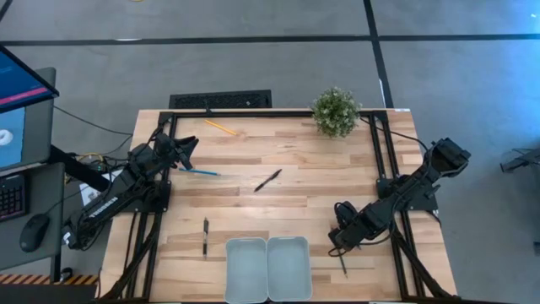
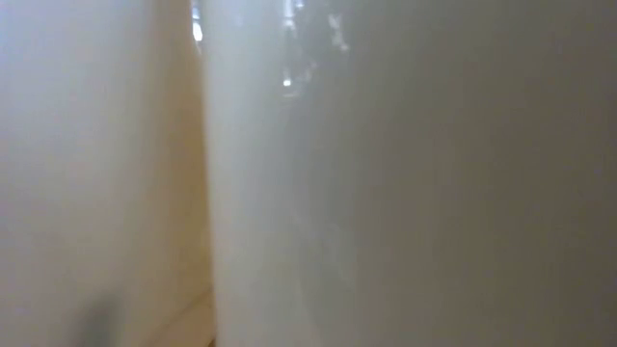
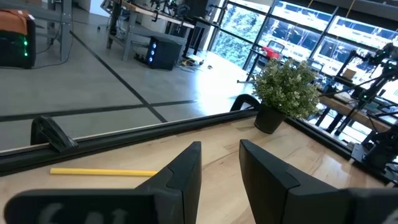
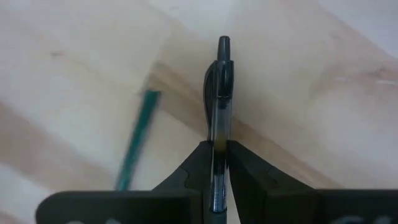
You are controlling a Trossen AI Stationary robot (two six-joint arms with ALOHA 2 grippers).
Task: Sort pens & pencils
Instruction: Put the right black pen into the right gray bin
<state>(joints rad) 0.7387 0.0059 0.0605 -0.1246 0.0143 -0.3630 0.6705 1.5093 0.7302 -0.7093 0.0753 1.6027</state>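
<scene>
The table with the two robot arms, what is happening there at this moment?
The right gripper is shut on a black pen at the table's front right, beside two empty light trays. The left gripper sits at the back left, not holding anything, beside a light blue pencil. A yellow pencil and two more black pens lie on the wood, unsorted.

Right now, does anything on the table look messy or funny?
Yes. The pens and pencils lie scattered at different angles: a yellow pencil near the far edge, a blue pencil by the left gripper, black pens mid-table. Both trays hold nothing. The right gripper pinches one pen. Nothing looks broken.
</scene>
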